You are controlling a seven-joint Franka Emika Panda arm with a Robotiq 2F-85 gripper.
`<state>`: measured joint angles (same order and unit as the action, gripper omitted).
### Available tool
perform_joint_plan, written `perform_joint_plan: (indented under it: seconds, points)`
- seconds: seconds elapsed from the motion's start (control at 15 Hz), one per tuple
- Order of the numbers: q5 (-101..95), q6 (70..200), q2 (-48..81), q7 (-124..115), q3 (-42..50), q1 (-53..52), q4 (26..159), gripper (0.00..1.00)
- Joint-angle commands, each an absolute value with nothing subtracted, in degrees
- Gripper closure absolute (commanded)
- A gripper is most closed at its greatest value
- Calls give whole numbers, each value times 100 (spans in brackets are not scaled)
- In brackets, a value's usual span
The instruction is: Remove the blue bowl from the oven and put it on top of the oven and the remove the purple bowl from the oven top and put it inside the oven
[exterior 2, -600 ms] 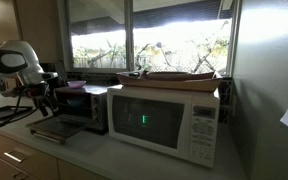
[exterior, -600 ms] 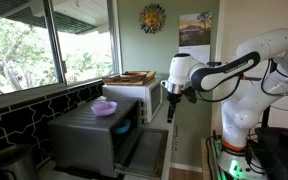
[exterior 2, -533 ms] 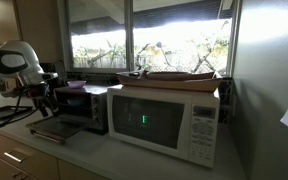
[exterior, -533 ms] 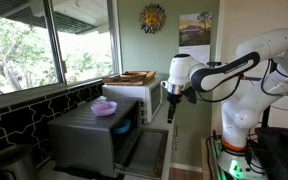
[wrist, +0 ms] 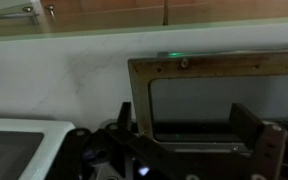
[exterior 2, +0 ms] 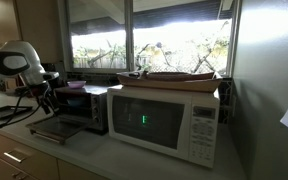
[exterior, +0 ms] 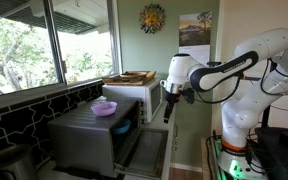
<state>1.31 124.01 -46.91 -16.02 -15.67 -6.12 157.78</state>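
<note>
Progress: neither transfer is done. The oven [exterior: 84, 135] stands with its door [exterior: 147, 152] dropped open. The blue bowl [exterior: 123, 127] sits inside the oven, near the front of the opening. The purple bowl [exterior: 104, 108] rests on the oven's flat top, above the opening. Both moves remain, and the blue bowl's removal is judged the step in hand.

Arm pose: the arm [exterior: 219, 75] reaches across in front of the oven, wrist bent so the gripper [exterior: 167, 113] points downward. The gripper hangs above the outer edge of the open door, apart from both bowls and touching nothing. In the wrist view the gripper [wrist: 189, 140] looks down on the door's glass frame. Its jaws stand wide, with nothing between them.
</note>
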Motion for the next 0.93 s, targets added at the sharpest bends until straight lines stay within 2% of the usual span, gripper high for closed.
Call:
perform_joint_plan:
  seconds: [0.0,0.53,0.87]
  points:
    - [738,13109,-4003,-2308,-1597,-651,15546,0]
    - [2071,15126,-3194,-3236,-1490,-822,15591,0]
    - [3171,16582,-2753,-3206,-1286,-1413,15622,0]
